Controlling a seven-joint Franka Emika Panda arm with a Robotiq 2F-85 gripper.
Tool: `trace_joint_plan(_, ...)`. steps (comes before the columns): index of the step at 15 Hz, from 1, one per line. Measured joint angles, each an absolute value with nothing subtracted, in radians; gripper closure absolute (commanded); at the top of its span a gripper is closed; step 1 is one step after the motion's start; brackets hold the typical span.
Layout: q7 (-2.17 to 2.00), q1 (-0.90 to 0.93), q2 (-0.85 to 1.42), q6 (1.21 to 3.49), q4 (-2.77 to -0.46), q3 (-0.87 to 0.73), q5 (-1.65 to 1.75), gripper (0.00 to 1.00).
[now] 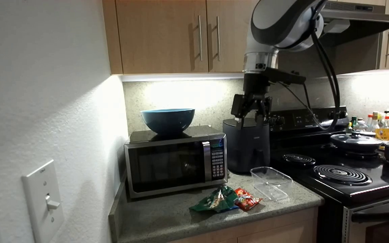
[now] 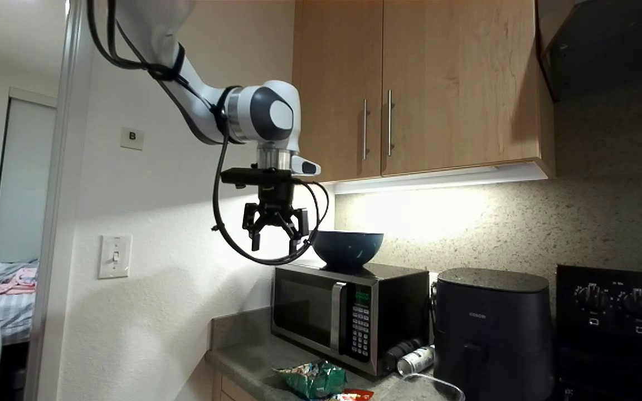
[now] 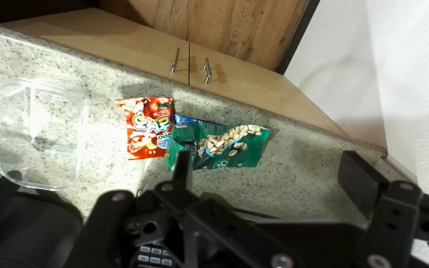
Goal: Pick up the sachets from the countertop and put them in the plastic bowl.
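In an exterior view, the tool [image 1: 249,123] is pointing down, released, its jaws standing apart well above the bench [image 1: 157,219]. The green sachet [image 1: 216,199] is lying on it before the microwave [image 1: 171,165], long axis slanting up to the right; the red-orange sachet [image 1: 247,199] is touching its right end, near the plastic bowl [image 1: 271,184]. In an exterior view, a blue bowl [image 2: 349,249] is sitting on the microwave, and bedding [image 2: 17,309] is showing through a doorway [image 2: 59,211]. In the wrist view, the green sachet is running sideways, the red-orange one up and down, a blue sachet [image 3: 184,119] peeking from under the green. Speckled bench is stretching from them to the front edge, the bowl and a white wall [image 3: 404,74].
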State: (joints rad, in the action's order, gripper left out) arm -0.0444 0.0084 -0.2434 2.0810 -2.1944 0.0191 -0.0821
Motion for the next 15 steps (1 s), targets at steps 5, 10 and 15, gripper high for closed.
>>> trace_joint_plan(5,0.099,0.008,-0.022,2.104,-2.07,-0.02,-0.143,0.0)
trace_joint_plan(10,0.125,0.003,0.099,2.098,-1.988,-0.021,-0.171,0.0)
trace_joint_plan(15,0.126,0.004,0.11,2.091,-1.974,-0.018,-0.164,0.0)
